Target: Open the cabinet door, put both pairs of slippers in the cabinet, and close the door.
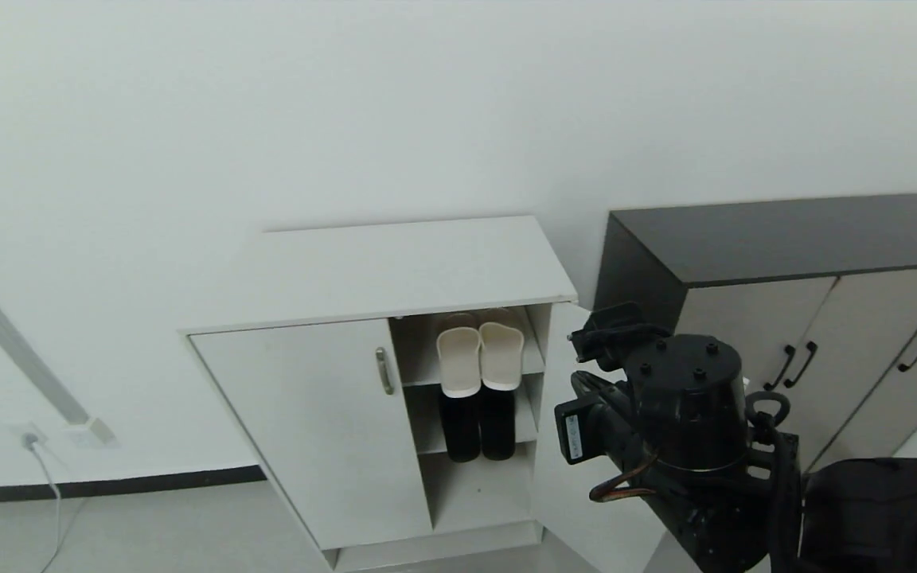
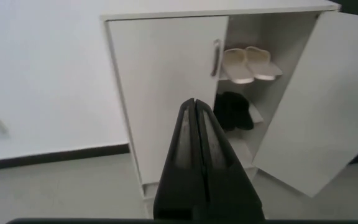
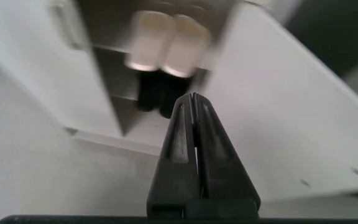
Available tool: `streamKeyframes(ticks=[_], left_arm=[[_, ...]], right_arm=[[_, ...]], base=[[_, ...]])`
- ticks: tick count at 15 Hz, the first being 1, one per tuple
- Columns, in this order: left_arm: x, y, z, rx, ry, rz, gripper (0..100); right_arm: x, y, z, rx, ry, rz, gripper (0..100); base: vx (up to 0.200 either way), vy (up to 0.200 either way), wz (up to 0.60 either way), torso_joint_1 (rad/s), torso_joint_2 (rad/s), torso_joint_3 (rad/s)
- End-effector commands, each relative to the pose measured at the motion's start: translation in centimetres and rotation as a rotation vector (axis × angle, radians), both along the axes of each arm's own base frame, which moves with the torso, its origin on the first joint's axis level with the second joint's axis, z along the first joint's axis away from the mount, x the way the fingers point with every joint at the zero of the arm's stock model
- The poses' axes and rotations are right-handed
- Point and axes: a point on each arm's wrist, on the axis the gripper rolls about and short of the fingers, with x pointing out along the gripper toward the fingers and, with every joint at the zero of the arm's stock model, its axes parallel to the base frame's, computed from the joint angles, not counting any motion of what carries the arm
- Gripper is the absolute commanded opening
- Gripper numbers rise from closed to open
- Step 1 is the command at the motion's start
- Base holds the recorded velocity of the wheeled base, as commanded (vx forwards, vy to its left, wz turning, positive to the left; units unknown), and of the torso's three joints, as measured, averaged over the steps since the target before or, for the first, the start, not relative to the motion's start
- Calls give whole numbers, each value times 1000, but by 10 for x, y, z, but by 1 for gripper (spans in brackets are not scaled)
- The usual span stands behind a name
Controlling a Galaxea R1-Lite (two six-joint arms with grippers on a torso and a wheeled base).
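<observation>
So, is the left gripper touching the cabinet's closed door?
Apart. In the left wrist view the shut left gripper hangs well back, and the closed door stands far beyond its tips.

Cabinets: 2 – 1 white cabinet (image 1: 395,270), 1 dark-topped cabinet (image 1: 793,235). White one: 2 doors – 1 shut door (image 1: 307,422), 1 open door (image 1: 562,517); 1 metal handle (image 1: 384,371); 2 shelves (image 1: 532,368) inside. Slippers: 2 prs, 4 total – 1 cream pair (image 1: 474,362), 1 black pair (image 1: 478,426). Dark one: 3 black handles (image 1: 915,350). Also 1 wall socket (image 1: 30,438). Pincers: 2 – left pincer (image 2: 194,106), right pincer (image 3: 194,98).
</observation>
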Motion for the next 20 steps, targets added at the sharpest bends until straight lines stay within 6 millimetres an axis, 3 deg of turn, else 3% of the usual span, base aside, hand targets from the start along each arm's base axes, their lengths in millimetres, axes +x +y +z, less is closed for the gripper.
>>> streamKeyframes(ticks=[1,7,14,20], left_arm=[[0,0,0,-1,-1,-1,0],[0,0,0,-1,-1,-1,0],[0,0,0,-1,-1,-1,0],[0,0,0,-1,-1,-1,0]], right_arm=[[0,1,0,0,0,1,0],[16,-10,4,13,-28,-56,0],[29,-17,12,32,-49,-99,0],[103,-43,27,105,19,-225,0]], base=[[0,0,0,0,0,0],[0,0,0,0,0,0],[-171,0,0,1,1,1],[0,0,0,0,0,0]])
